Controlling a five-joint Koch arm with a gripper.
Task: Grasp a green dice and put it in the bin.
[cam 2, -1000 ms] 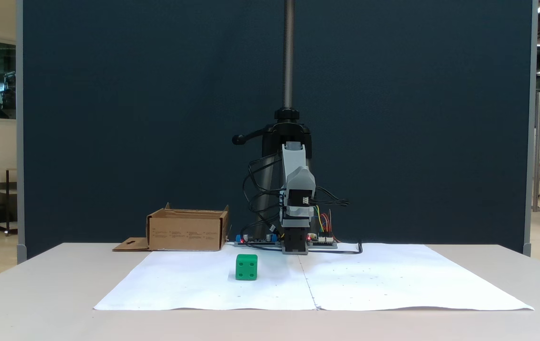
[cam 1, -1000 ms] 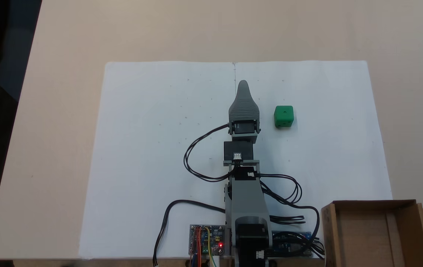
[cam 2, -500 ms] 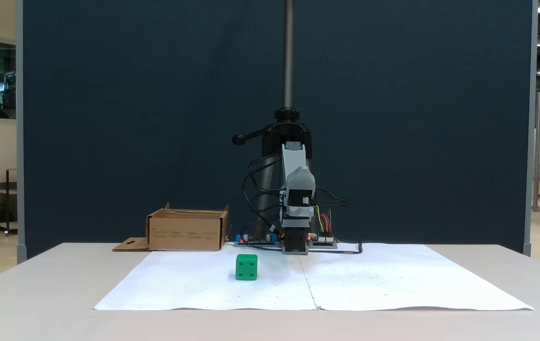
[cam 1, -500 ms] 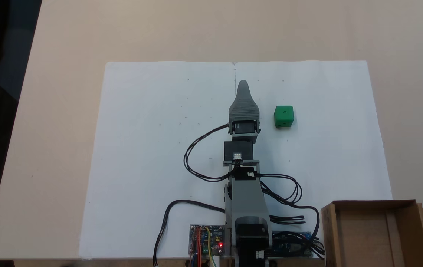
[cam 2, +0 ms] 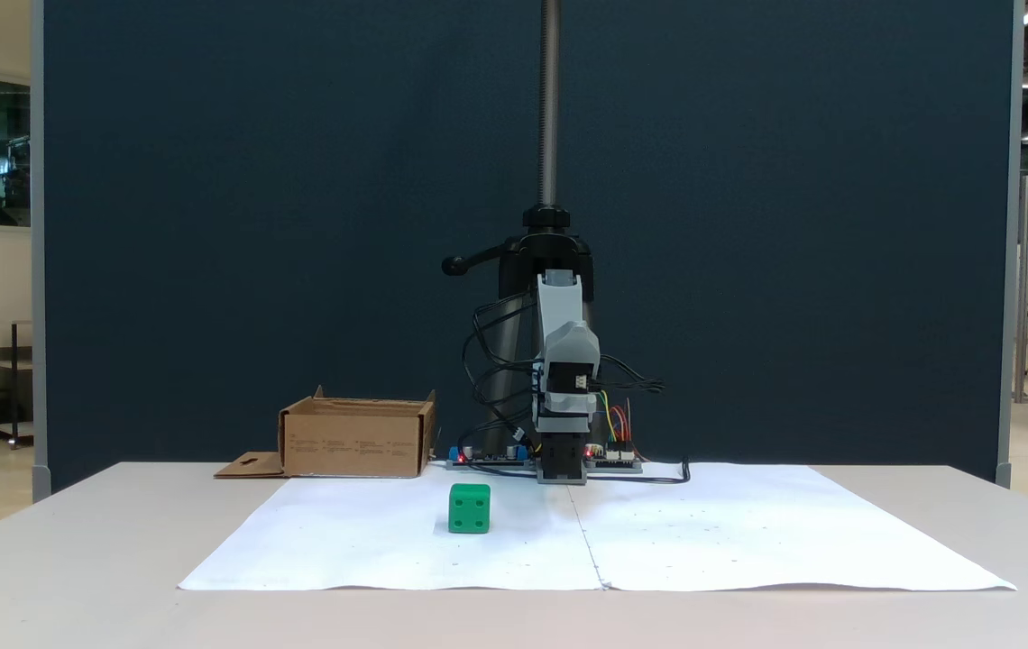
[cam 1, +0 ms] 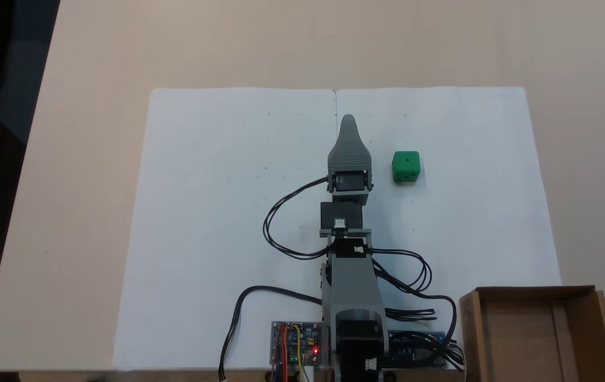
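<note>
The green dice (cam 1: pixel 406 166) rests on the white paper, seen also from the front as the green dice (cam 2: pixel 469 508) with dark pips facing the camera. My gripper (cam 1: pixel 348 119) points away from the base, about a dice-width to the left of the dice in the top-down fixed view and raised above the paper. Only its grey upper jaw shows, so open or shut cannot be told. From the front the gripper (cam 2: pixel 571 341) hangs well above the table. The brown cardboard bin (cam 1: pixel 533 291) stands beside the arm's base, its flap with the keyhole cutout outward; it appears as the bin (cam 2: pixel 356 442) from the front.
A white paper sheet (cam 1: pixel 228 212) covers the table's middle. Circuit boards (cam 1: pixel 296 342) and looping black cables (cam 1: pixel 281 233) sit around the arm's base. A metal pole (cam 2: pixel 550 108) and a dark blue partition (cam 2: pixel 252 225) stand behind the table.
</note>
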